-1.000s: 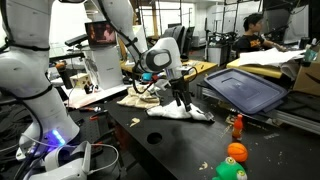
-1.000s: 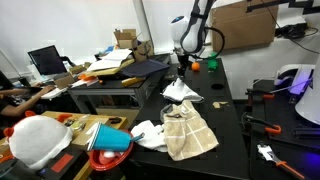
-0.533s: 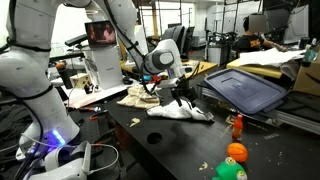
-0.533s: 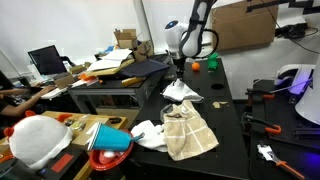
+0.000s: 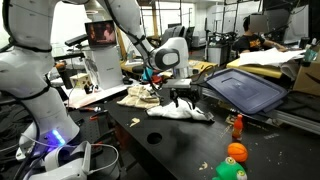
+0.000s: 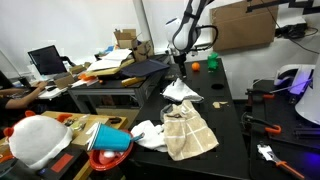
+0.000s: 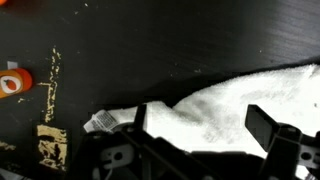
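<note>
I drive a glossy white plastic arm [image 5: 30, 60] built from fat, rounded links, with thin dark seams where one shell meets the next. In an exterior view, a ring of blue-violet light [image 5: 55, 138] glows at its foot against the white casing. Further out, a thin black cable [image 5: 140, 47] runs beside a slimmer white link [image 5: 122, 18] to the pale grey, drum-shaped wrist housing [image 5: 168, 57], which has a dark round face. The matte black two-finger gripper [image 5: 178, 100] ends the arm. In the wrist view I see its blocky black fingers [image 7: 265, 125], squared at the ends, with dark linkage behind them.
</note>
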Robot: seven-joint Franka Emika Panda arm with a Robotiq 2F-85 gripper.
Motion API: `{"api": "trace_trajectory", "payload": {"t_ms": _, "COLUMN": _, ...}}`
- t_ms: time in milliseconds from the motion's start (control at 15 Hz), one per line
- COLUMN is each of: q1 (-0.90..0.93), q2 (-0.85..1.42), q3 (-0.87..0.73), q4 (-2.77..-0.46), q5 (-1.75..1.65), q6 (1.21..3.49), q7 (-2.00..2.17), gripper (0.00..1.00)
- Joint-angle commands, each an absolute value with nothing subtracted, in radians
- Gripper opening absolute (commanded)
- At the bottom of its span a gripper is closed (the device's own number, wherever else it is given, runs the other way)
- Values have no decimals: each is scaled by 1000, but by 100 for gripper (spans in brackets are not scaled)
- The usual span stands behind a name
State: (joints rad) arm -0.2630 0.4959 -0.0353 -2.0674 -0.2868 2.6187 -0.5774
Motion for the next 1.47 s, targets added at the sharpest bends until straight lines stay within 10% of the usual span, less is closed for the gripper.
{"api": "trace_trajectory", "payload": {"t_ms": 0, "q1": -306, "q2": 515, "q3": -7, "q4": -1992, "q5": -233, "q6": 2479, "q7": -729, "gripper": 100}}
{"api": "trace_trajectory", "payload": {"t_ms": 1400, "q1": -164, "q2": 586, "q3": -57, "q4": -1951, "q5": -342, "q6": 2477, "q7": -661, "gripper": 100}}
